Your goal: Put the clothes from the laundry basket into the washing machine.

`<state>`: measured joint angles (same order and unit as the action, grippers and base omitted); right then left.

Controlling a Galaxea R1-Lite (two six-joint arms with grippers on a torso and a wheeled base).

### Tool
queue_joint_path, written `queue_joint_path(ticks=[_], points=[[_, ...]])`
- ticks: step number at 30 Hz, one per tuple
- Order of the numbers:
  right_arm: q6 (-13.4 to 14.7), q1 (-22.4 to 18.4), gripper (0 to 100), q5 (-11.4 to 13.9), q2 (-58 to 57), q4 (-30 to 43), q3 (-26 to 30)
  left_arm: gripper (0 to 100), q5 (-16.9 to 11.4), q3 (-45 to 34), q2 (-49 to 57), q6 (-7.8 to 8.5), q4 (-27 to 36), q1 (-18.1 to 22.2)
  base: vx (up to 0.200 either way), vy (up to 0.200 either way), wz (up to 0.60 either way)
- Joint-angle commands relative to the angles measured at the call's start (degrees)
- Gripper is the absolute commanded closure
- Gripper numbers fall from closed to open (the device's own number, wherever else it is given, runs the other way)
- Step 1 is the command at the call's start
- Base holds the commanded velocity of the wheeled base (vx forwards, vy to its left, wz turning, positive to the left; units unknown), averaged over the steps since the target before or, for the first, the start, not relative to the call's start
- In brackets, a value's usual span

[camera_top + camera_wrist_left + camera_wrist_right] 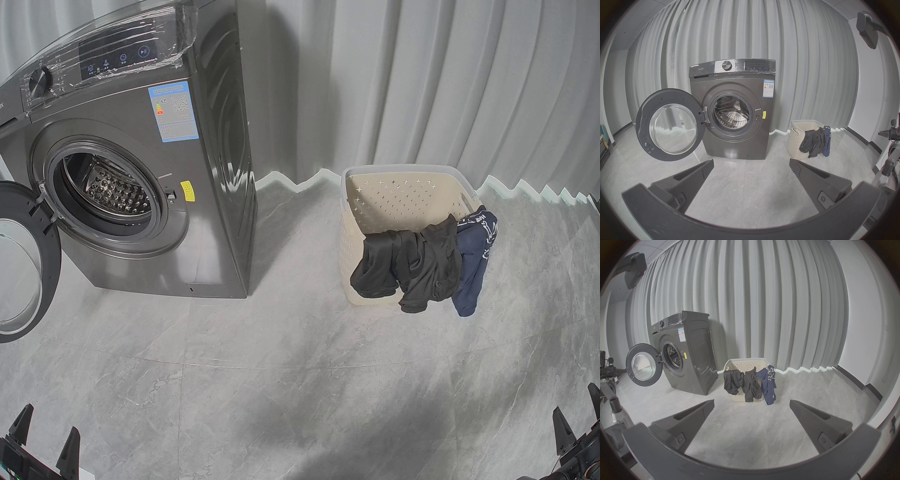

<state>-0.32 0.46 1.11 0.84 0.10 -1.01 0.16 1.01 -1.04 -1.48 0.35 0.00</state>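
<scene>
Your left claw [751, 162] hangs low over the grey marble-patterned tile floor [281, 387], its two dark fingers spread wide apart and holding nothing. Your right claw [751, 402] sits the same way on the other side, gaping and bare. Both are well apart from the laundry.

The clothes are in the cream perforated plastic laundry basket [400, 170], which stands on the floor ahead of you and to the right, close to the pale pleated curtain [425, 81]. The black garments [415, 262] are draped over the basket's near rim and hang down its front wall. A navy blue garment with white print [475, 256] hangs just beside them over the right corner, its end reaching the floor.

The dark grey front-loading washing machine [206, 206] stands to the left of the basket, apart from it, with a strip of floor between. Its round glass-windowed door [25, 262] is swung fully open toward your left, leaving the steel drum [115, 187] exposed. That open door juts out over the floor ahead of your left claw. Open floor lies between your claws and the basket.
</scene>
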Motion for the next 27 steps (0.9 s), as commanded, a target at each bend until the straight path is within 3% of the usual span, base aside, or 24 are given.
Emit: queue_joint_path(ticks=[1,14,17,27], points=[[0.0,0.1,0,0.0,-0.8,0.0,0.9,0,0.0,-0.8,0.9,-0.02,0.0,0.0,0.0,0.0,0.0],[0.0,0.0,0,0.0,-0.8,0.0,0.9,0,-0.1,-0.8,0.9,-0.02,0.0,0.0,0.185,0.0,0.0],[0.0,0.0,0,0.0,-0.8,0.0,0.9,0,-0.1,-0.8,0.9,-0.02,0.0,0.0,0.0,0.0,0.0],[0.0,0.1,0,0.0,-0.8,0.0,0.9,0,-0.1,-0.8,0.9,-0.11,0.0,0.0,0.0,-0.2,0.0]])
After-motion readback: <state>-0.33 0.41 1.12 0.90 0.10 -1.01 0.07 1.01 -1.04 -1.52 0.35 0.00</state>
